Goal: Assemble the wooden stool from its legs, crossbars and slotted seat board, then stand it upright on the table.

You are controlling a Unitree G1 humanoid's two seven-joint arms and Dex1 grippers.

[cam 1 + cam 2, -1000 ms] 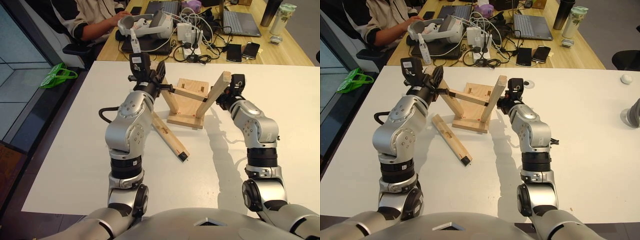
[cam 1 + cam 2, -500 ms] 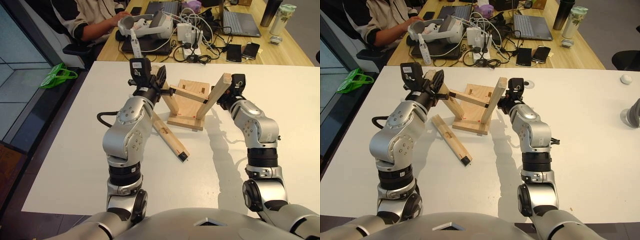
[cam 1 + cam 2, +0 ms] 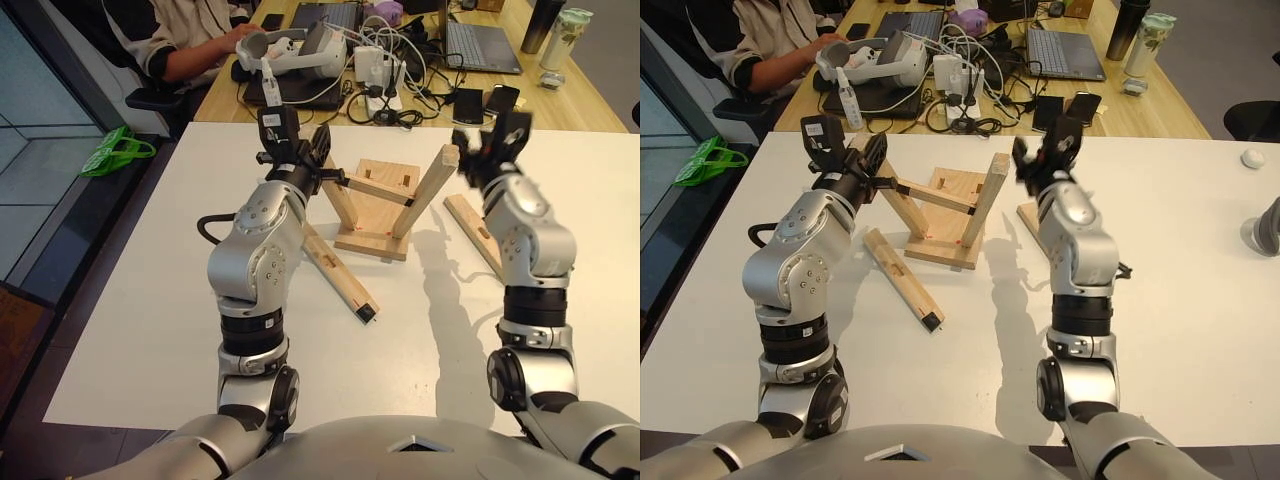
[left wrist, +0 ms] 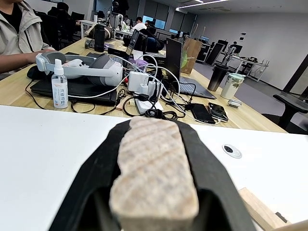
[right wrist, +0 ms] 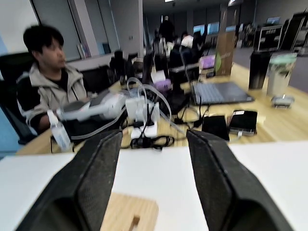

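With the right gripper (image 3: 490, 136) part open, the left gripper (image 3: 312, 158), clamped on one leg (image 3: 340, 202), could lever the half-built stool (image 3: 383, 208) over.

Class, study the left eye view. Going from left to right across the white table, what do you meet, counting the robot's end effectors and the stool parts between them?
left end effector → slotted seat board → tilted leg → right end effector
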